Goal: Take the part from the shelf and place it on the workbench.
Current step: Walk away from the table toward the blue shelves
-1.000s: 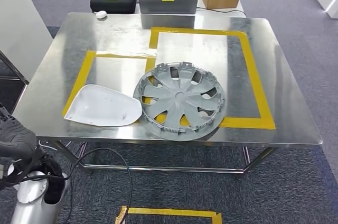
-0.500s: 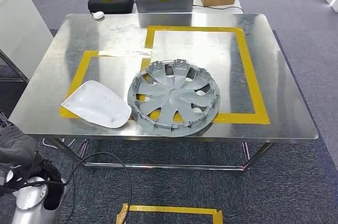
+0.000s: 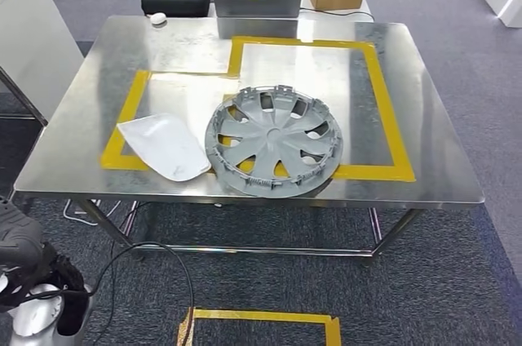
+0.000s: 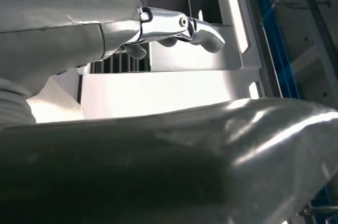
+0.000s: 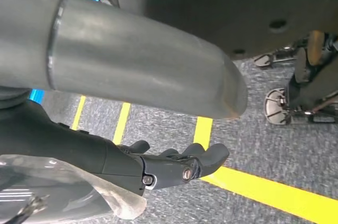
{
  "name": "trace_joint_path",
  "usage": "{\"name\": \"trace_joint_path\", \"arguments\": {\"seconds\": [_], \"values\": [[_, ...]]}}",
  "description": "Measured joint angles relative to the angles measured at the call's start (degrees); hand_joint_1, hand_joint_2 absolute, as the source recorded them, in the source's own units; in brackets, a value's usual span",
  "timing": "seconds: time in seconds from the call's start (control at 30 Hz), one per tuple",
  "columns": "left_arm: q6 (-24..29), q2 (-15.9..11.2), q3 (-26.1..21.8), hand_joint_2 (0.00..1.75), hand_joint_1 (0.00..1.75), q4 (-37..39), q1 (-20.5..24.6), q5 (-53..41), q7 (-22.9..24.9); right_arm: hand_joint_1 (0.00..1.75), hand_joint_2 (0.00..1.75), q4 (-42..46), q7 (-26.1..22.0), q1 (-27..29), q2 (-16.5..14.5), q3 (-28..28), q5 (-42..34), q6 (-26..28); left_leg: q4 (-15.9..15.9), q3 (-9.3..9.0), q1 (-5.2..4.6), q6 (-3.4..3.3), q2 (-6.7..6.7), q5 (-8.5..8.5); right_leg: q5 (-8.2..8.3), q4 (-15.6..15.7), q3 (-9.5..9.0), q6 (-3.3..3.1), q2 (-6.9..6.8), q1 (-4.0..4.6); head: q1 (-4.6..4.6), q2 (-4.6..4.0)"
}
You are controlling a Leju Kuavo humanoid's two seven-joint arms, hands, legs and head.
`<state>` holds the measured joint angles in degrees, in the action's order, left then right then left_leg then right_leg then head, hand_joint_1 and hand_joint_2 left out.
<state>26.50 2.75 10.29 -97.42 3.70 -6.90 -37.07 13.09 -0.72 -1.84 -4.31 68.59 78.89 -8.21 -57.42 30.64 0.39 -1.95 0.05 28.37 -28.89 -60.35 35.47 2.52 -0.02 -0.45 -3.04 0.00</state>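
Hubcap (image 3: 274, 140) lies mid-frame on your surface (image 3: 431, 142), touching the white cover (image 3: 165, 146) at its left. Your left hand (image 4: 175, 26) and right hand (image 5: 175, 163) both hold nothing, fingers loosely extended.

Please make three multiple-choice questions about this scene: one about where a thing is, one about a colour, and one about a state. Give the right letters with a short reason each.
1. Where is the white cover relative to the hubcap in the head view?
A. to its left
B. to its right
C. on top of it

2. What colour is the tape on the table?
A. blue
B. yellow
C. red

3. How does the hubcap lie?
A. standing on edge
B. hanging off the table
C. flat on the table

Answers:
1. A: the cover lies to the hubcap's left, near the table's front edge.
2. B: yellow strips frame two rectangles on the metal top.
3. C: its whole rim rests on the top, across the tape line.
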Motion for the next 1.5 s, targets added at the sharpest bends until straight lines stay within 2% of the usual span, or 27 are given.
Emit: {"name": "trace_joint_path", "arguments": {"seconds": [0.07,0.1,0.13,0.17,0.2,0.27,0.33,0.43,0.47,0.53,0.6,0.63,0.67,0.7,0.77,0.83,0.9,1.07,1.1,1.2,1.23,1.27,1.3,1.37,1.4,1.43,1.5], "values": [[-0.1,0.0,0.0,0.00,0.00,-0.2,-0.3,-0.1,0.0,0.00,0.00,0.0,0.0,0.0,0.0,0.0,0.0,0.1,0.0,0.95,0.01,-0.42,0.10,-0.69,-4.80,-7.0,2.68,0.39,0.01,-0.14,-0.35,0.01],[-0.1,0.0,0.0,0.00,0.00,-0.2,-0.5,-0.2,0.0,0.00,0.00,0.0,0.0,0.0,0.0,0.0,0.0,0.1,0.0,1.45,-0.04,-0.48,0.14,-1.02,-6.61,-10.7,3.81,0.54,0.00,-0.19,-0.43,0.01],[-0.2,0.0,0.0,0.00,0.00,-0.2,-0.6,-0.2,0.1,0.00,0.00,0.0,0.0,0.0,0.0,0.0,0.0,0.1,0.0,1.92,-0.08,-0.47,0.17,-1.36,-7.43,-12.9,4.18,0.63,0.00,-0.20,-0.42,0.01],[-0.2,0.0,0.0,0.00,0.00,-0.2,-0.8,-0.2,0.1,0.00,0.00,0.0,0.0,0.1,0.0,0.0,0.0,0.2,-0.1,2.33,-0.09,-0.43,0.19,-1.66,-7.17,-12.9,3.44,0.65,0.00,-0.20,-0.43,0.02],[-0.2,0.0,0.0,0.00,0.00,-0.2,-0.9,-0.3,0.1,0.00,0.00,0.0,0.0,0.0,0.0,0.0,0.0,0.2,-0.1,2.62,-0.10,-0.36,0.18,-1.90,-5.91,-10.5,1.45,0.59,-0.01,-0.20,-0.43,0.02],[-0.3,0.0,0.0,0.00,0.00,-0.4,-1.0,-0.3,0.2,0.00,0.00,0.0,0.0,-0.1,0.0,0.0,-0.1,0.3,-0.2,2.99,-0.16,-0.05,0.15,-2.27,-3.23,-1.6,-4.48,0.21,-0.01,-0.13,-0.45,0.02],[-0.3,0.0,0.0,0.00,0.00,-0.7,-1.0,-0.4,0.2,0.00,0.00,0.0,0.1,-0.3,0.0,0.0,-0.1,0.4,-0.4,3.19,-0.26,0.55,0.17,-2.69,-2.22,4.1,-8.01,-0.23,0.04,0.05,-0.40,0.02],[-0.4,0.0,0.0,0.00,0.00,-0.9,-1.2,-0.4,0.4,0.00,0.00,0.0,0.1,-0.2,0.0,0.0,-0.1,0.5,-0.4,3.40,-0.23,1.60,0.17,-3.18,-1.84,5.0,-7.66,-1.15,0.03,0.11,-0.35,0.02],[-0.4,0.0,0.0,0.00,0.00,-0.9,-1.2,-0.5,0.4,0.00,0.00,0.0,0.1,-0.2,0.0,0.0,-0.1,0.5,-1.0,3.71,-0.20,1.96,0.13,-2.46,-1.49,5.1,-7.59,-1.65,-0.06,0.00,-0.22,0.02],[-0.6,-0.1,0.0,0.00,0.00,-1.0,-1.3,-0.6,0.5,0.00,0.00,0.1,0.1,-0.2,0.0,0.0,-0.1,0.5,-5.3,5.28,-0.06,2.62,0.07,1.44,-0.62,5.3,-7.20,-2.49,-0.29,-0.18,0.14,0.01],[-0.7,-0.1,0.0,0.00,0.00,-1.0,-1.5,-0.8,0.6,0.00,0.00,0.1,0.1,-0.2,0.0,0.0,-0.1,0.5,-12.8,7.47,0.06,3.16,0.06,6.23,0.08,5.2,-6.42,-2.74,-0.37,-0.12,0.46,0.00],[-0.7,-0.1,0.1,0.00,0.00,-1.0,-1.6,-0.8,0.6,0.00,0.00,0.1,0.1,-0.1,0.0,0.0,-0.1,0.4,-15.5,7.99,0.11,3.31,0.06,7.38,0.34,5.0,-5.96,-2.73,-0.39,-0.10,0.49,0.00],[-0.7,-0.1,0.1,0.00,0.00,-1.0,-1.7,-0.8,0.7,0.00,0.00,0.1,0.1,-0.1,0.0,0.0,-0.1,0.4,-16.3,7.64,0.15,3.40,0.06,7.35,0.54,4.8,-5.51,-2.68,-0.38,-0.09,0.49,0.00],[-0.7,-0.1,0.1,0.00,0.00,-1.0,-1.7,-0.8,0.8,0.00,0.00,0.1,0.1,-0.1,0.0,0.0,-0.1,0.4,-14.9,6.31,0.20,3.39,0.07,6.29,0.67,4.6,-5.10,-2.63,-0.36,-0.09,0.49,0.00],[-0.8,-0.1,0.1,0.00,0.00,-1.0,-1.7,-0.9,0.9,0.00,0.00,0.1,0.1,-0.1,0.0,0.0,0.0,0.4,-7.3,1.62,0.24,3.11,0.07,3.21,0.79,3.9,-4.43,-2.48,-0.31,-0.08,0.52,0.00],[-0.9,-0.1,0.2,0.00,0.00,-1.0,-1.7,-1.0,1.0,0.00,0.00,0.1,0.0,-0.2,0.0,0.0,0.0,0.4,-1.4,-1.61,0.12,2.54,0.03,1.81,0.92,3.3,-3.82,-2.09,-0.23,0.10,0.55,0.01],[-1.0,-0.1,0.2,0.00,0.00,-1.1,-1.8,-1.2,1.0,0.00,0.00,0.1,0.0,-0.3,0.0,0.0,0.0,0.4,-0.3,-2.04,-0.01,2.18,-0.01,1.77,1.07,3.1,-3.47,-1.75,-0.18,0.26,0.52,0.02],[-1.0,-0.1,0.3,0.00,0.00,-1.1,-1.8,-1.3,1.0,0.00,0.00,0.1,0.0,-0.2,0.0,0.0,0.0,0.4,-0.3,-1.81,-0.04,2.05,-0.02,1.75,1.26,3.1,-3.40,-1.46,-0.19,0.26,0.54,0.01],[-1.0,-0.1,0.4,0.00,0.00,-1.1,-1.8,-1.4,1.1,0.00,0.00,0.1,0.0,-0.2,0.0,0.0,0.0,0.4,-0.2,-1.48,0.04,1.50,0.05,1.38,0.59,2.5,-2.91,-1.06,-0.15,0.23,0.50,0.01],[-1.1,-0.1,1.1,0.00,0.00,-1.1,-1.9,-1.9,1.1,0.00,0.00,0.1,0.0,-0.1,0.0,0.0,0.1,0.6,0.2,0.82,0.15,-0.33,0.31,-0.73,-6.93,-9.5,1.90,0.35,-0.05,-0.03,0.10,0.01],[-1.1,-0.1,1.3,0.00,0.00,-1.1,-2.0,-2.0,1.2,0.00,0.00,0.1,0.0,-0.1,0.0,0.0,0.1,0.6,0.2,1.51,0.09,-0.40,0.33,-1.23,-8.33,-12.7,2.63,0.49,-0.05,-0.08,0.02,0.01],[-1.1,-0.1,1.4,0.00,0.00,-1.1,-2.0,-2.0,1.2,0.00,0.00,0.1,0.0,-0.1,0.0,0.0,0.1,0.7,0.1,1.91,0.07,-0.35,0.33,-1.55,-7.53,-11.9,1.67,0.47,-0.05,-0.08,0.01,0.02],[-1.1,-0.1,1.5,0.00,0.00,-1.1,-2.1,-2.0,1.3,0.00,0.00,0.1,0.0,-0.1,0.0,0.0,0.1,0.7,0.1,2.22,0.06,-0.26,0.32,-1.83,-5.93,-8.9,-0.51,0.36,-0.05,-0.08,0.00,0.02],[-1.2,-0.1,1.6,0.00,0.00,-1.1,-2.1,-2.1,1.3,0.00,0.00,0.2,0.0,-0.3,0.0,0.0,0.1,0.8,0.0,2.70,-0.01,0.11,0.30,-2.33,-3.11,0.0,-6.23,-0.05,-0.03,0.00,0.00,0.02],[-1.2,-0.1,1.6,0.00,0.00,-1.1,-2.1,-2.2,1.4,0.00,0.00,0.2,0.0,-0.3,0.0,0.0,0.2,0.9,-0.1,2.87,-0.08,0.41,0.30,-2.61,-2.35,3.2,-8.18,-0.23,-0.01,0.07,0.05,0.02],[-1.2,-0.1,1.7,0.00,0.00,-1.1,-2.1,-2.3,1.5,0.00,0.00,0.2,0.0,-0.4,0.0,0.0,0.2,0.9,-0.2,3.02,-0.12,0.73,0.31,-2.89,-2.18,4.8,-8.97,-0.37,0.02,0.17,0.05,0.02],[-1.3,-0.1,1.9,0.00,0.00,-1.1,-2.1,-2.4,1.6,0.00,0.00,0.2,0.0,-0.4,0.0,0.0,0.2,1.0,-0.1,3.20,-0.16,1.42,0.33,-3.45,-1.83,5.1,-8.40,-0.79,0.03,0.23,0.10,0.01]]}}
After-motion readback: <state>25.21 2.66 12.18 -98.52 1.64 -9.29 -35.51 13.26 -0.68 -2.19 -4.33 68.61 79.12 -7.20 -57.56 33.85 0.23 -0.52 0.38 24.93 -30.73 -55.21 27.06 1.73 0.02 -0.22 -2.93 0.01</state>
